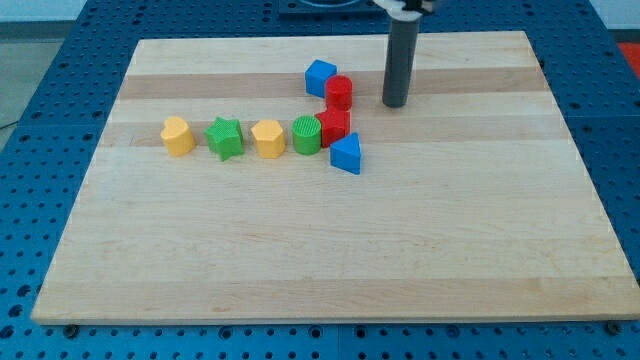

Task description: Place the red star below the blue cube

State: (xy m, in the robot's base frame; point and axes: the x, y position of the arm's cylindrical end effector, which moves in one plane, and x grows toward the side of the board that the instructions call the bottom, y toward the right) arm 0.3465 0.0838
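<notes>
Red star (pixel 333 126): centre of the frame, slightly up and right; I take the ridged red block with the notched outline to be the star, though its shape is small and hard to read. It is touching the green block on its left and the blue triangle below it.
Handling: likely a light, stiff plastic piece that slides easily on smooth wood. The points may make it spin if pushed off-centre, so a push through its middle seems safest. It cannot be gripped, only nudged on a side face.
Blue triangle (pixel 346 153): nearest block, just below and right of the star.
Row: yellow block (pixel 178 135), green star (pixel 225 138), second yellow block (pixel 268 138) and green block (pixel 307 134), running left from the star, near one another.
Other red block (pixel 339 92): rounded, just above the star, touching the blue cube's lower right.
Blue cube (pixel 320 77): upper centre. The spot straight below it lies left of the other red block and above the green block.
Tip (pixel 394 103): a bare rod with nothing to open or shut and holding nothing. It is down at the board (pixel 300 250), right of the other red block, apart from every block, and up and right of the star.
Risk: tight packing means neighbours will probably move too.
</notes>
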